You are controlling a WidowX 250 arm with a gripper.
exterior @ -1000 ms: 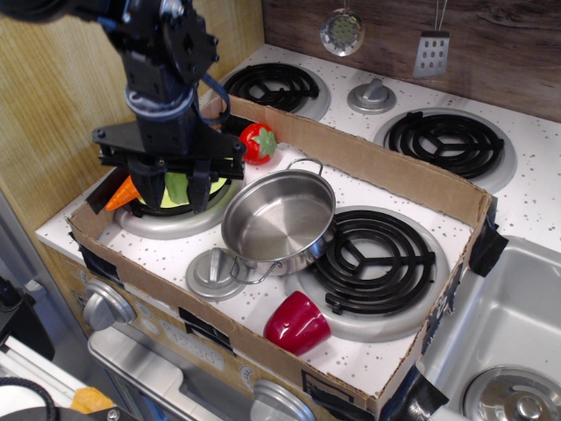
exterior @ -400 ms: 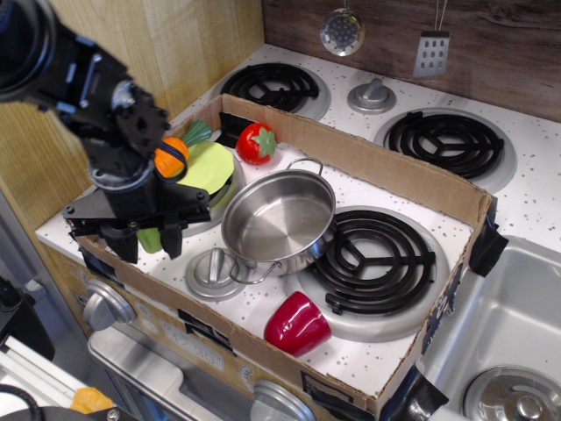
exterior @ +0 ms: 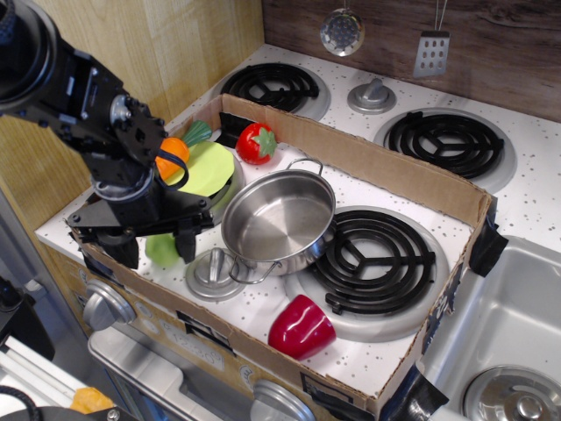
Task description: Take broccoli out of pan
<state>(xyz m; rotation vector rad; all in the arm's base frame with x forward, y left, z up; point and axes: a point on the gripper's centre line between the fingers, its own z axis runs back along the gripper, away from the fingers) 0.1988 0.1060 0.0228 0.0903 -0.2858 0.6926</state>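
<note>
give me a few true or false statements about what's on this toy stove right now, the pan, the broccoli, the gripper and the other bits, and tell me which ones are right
1. The pan is empty. True.
2. The broccoli is on the lime-green plate. False: it is low at the box's front left corner, between the fingers of the gripper, off the plate.
3. The red cup lies on its side near the front cardboard wall. True.
4. The tomato sits inside the pan. False: it sits behind the pan, by the back cardboard wall.
5. The carrot rests at the plate's left edge. True.
</note>
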